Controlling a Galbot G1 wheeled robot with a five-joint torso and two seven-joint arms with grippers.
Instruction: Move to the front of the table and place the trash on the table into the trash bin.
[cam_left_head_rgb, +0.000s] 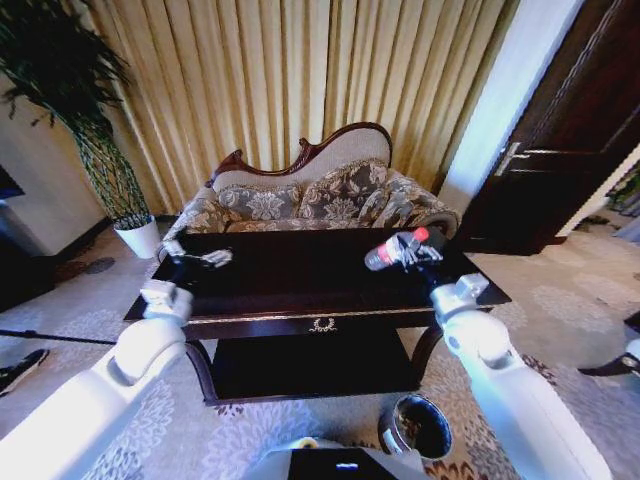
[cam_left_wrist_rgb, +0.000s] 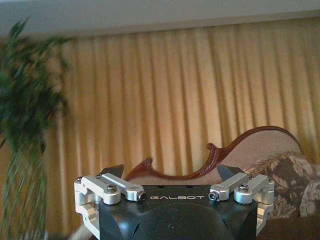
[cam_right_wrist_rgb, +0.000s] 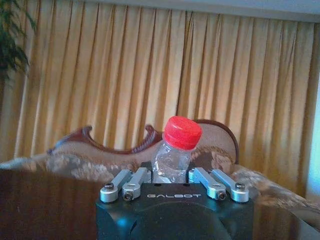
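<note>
**Bottle in the right claw above the table**

The right gripper (cam_right_wrist_rgb: 171, 176) clamps a clear plastic bottle (cam_right_wrist_rgb: 173, 155) with a red cap (cam_right_wrist_rgb: 182, 133), holding it over the right part of the dark glossy table (cam_left_head_rgb: 300, 275). The left gripper (cam_left_wrist_rgb: 172, 187) hovers above the table's left end, jaws spread wide and holding nothing. The trash bin (cam_left_head_rgb: 417, 428) stands on the carpet near the robot, in front of the table's right side.
</note>
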